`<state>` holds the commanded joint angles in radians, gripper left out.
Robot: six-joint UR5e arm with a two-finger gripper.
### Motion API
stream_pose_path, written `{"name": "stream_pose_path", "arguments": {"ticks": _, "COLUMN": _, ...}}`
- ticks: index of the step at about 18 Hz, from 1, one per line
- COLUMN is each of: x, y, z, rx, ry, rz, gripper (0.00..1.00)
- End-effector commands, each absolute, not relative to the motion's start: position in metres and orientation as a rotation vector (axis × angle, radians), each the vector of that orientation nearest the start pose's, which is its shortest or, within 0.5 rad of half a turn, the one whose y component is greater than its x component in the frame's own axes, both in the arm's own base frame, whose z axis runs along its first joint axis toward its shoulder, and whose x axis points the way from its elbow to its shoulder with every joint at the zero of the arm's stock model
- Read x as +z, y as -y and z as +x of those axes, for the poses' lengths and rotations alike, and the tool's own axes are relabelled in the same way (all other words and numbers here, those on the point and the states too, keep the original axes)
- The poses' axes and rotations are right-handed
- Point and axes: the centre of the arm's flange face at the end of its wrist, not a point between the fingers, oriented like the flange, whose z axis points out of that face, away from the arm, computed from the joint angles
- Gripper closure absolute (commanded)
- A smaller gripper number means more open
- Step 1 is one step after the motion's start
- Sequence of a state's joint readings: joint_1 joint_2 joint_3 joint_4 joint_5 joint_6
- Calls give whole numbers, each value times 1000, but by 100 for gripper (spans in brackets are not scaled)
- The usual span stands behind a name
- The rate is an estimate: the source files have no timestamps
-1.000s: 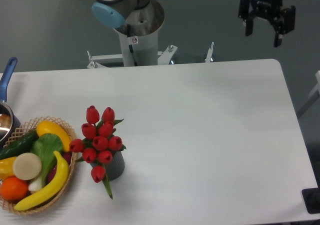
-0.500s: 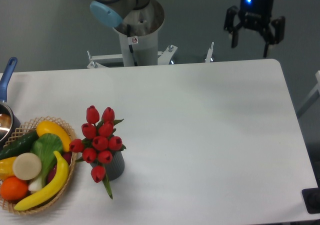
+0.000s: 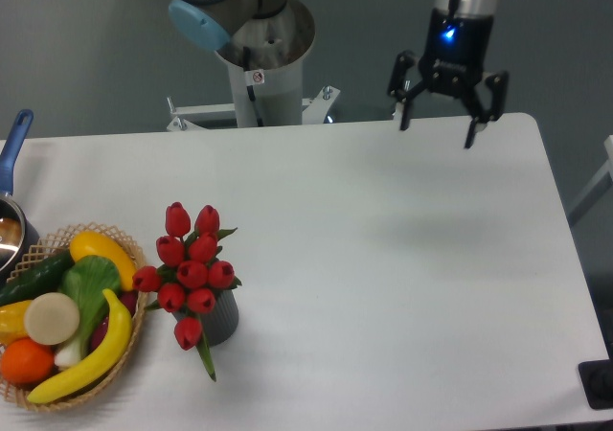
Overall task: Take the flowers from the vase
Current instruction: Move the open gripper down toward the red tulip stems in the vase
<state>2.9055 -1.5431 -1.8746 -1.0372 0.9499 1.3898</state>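
Tool (image 3: 438,126) hangs w/ both fingers spread wide, tips pointing down, nothing between them and touching nothing; a blue light glows on its body just above the fingers. It sits over the far edge of the counter (image 3: 402,259), toward the right end, and a faint shadow lies on the counter surface below it. The flowers (image 3: 191,268) are well apart from the tool, down toward the near left part of the counter: a tight bunch of red buds w/ green stems, standing in the vase (image 3: 221,318). One bud droops lower than the rest, over the vase's front-left side, w/ a green leaf trailing down past it onto the counter. Vase is dark grey, ribbed, upright, mostly hidden by the buds; only its right side and base show. Just left of the vase, nearly touching the outer buds, is a wicker basket (image 3: 131,340) w/ plastic produce: banana, cucumber, an orange, leafy greens, a yellow piece at the top. Further left of the vase, at the counter's left edge, a metal pot w/ blue handle (image 3: 15,141), partly cut off by the frame. Arm's base column (image 3: 264,62) stands behind the counter's far edge, up and right of the vase.
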Motion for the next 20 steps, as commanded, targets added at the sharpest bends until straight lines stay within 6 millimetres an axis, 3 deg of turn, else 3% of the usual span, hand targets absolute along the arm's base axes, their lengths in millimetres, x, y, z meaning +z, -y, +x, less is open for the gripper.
{"name": "stream_pose_path", "arguments": {"ticks": 2, "x": 418, "y": -320, "z": -427, "rx": 118, "ry": -205, "rz": -2360, "gripper": 0}}
{"name": "stream_pose_path", "arguments": {"ticks": 4, "x": 411, "y": -326, "z": -426, "rx": 105, "ry": -189, "rz": -2334, "gripper": 0}}
{"name": "stream_pose_path", "arguments": {"ticks": 6, "x": 400, "y": -347, "z": -417, "rx": 52, "ry": -211, "rz": -2318, "gripper": 0}}
{"name": "stream_pose_path", "arguments": {"ticks": 10, "x": 388, "y": -364, "z": -416, "rx": -42, "ry": -231, "rz": -2190, "gripper": 0}}
{"name": "stream_pose_path", "arguments": {"ticks": 12, "x": 385, "y": -380, "z": -400, "rx": -103, "ry": -255, "rz": -2136, "gripper": 0}}
{"name": "stream_pose_path", "arguments": {"ticks": 20, "x": 362, "y": -395, "z": -362, "rx": -227, "ry": -266, "rz": -2073, "gripper": 0}}
